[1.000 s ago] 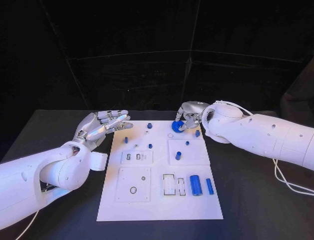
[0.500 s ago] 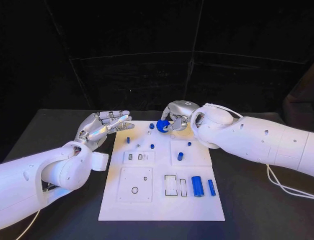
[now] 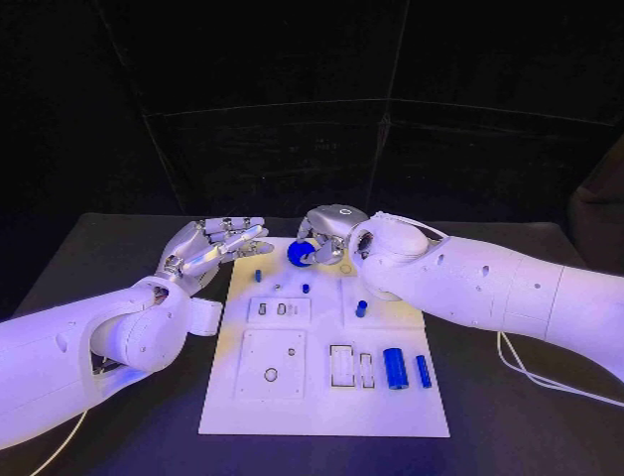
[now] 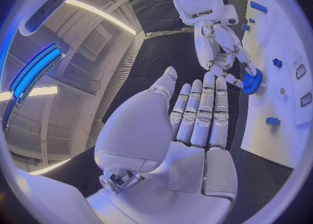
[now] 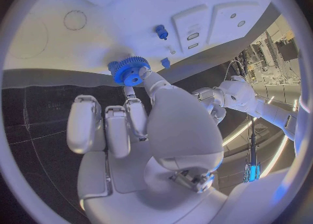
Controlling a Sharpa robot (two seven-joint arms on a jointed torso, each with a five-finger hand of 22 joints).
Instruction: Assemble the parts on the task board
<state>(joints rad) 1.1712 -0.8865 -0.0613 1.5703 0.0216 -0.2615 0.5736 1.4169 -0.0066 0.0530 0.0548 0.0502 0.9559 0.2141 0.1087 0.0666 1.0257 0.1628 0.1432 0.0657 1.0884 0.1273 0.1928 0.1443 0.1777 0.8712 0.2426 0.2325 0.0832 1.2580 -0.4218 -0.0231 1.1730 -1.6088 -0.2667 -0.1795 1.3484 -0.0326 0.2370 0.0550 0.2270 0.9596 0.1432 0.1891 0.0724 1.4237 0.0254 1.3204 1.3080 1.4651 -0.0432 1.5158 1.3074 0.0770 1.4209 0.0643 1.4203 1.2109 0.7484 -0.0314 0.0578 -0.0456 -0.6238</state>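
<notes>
Two hands are seen at the far end of the task board (image 3: 326,397), which lies lengthwise on the black table (image 3: 97,258). A blue gear (image 3: 302,253) is pinched by the right hand (image 3: 334,230), thumb against fingertip, over the board's far edge; whether the gear touches the board cannot be told. The same gear (image 5: 130,70) is shown in the right wrist view at the tips of that hand (image 5: 140,130), with the other fingers curled beside it. The left hand (image 3: 208,248) is held just off the board's far left corner, empty, its fingers straight and lying close together, as the left wrist view (image 4: 189,130) confirms; there the gear (image 4: 252,82) appears just beyond its fingertips. Several small blue pegs (image 3: 306,289) are stood on the far half of the board. On the near half, toward the right edge, a large blue cylinder (image 3: 393,368) is laid beside a thinner blue rod (image 3: 422,370), with rectangular slots (image 3: 340,365) just left of them.
</notes>
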